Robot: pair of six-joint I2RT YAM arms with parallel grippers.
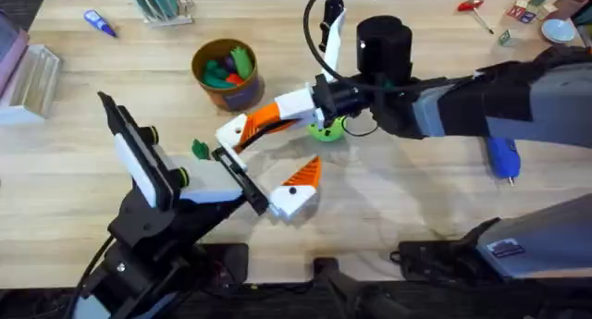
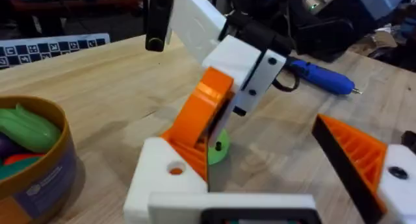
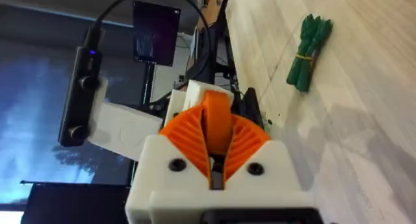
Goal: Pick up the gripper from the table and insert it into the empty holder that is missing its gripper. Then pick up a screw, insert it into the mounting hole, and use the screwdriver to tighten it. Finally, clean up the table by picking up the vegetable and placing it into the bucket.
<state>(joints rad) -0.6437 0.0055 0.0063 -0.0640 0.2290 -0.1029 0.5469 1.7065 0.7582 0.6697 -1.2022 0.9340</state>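
Observation:
The loose orange gripper [image 1: 268,118] is pinched in my right gripper [image 1: 277,116], which reaches across from the right. Its lower end meets the bare white holder [image 1: 231,134] on my left arm. In the left wrist view the orange gripper [image 2: 205,113] leans into the holder [image 2: 162,178], whose round hole shows orange. My left gripper [image 1: 265,166] is open; its other finger carries an orange tip [image 1: 305,173]. The vegetable [image 1: 200,150] lies left of the holder. The blue screwdriver [image 1: 504,157] lies at the right. The bucket [image 1: 227,74] stands behind. The screw is on the green round disc.
A green round disc [image 1: 326,128] lies under the right wrist. The bucket holds coloured toy pieces. A red-handled tool [image 1: 472,6] is at the back right and a small blue pen [image 1: 100,23] at the back left. A clear box [image 1: 32,79] sits at the left edge.

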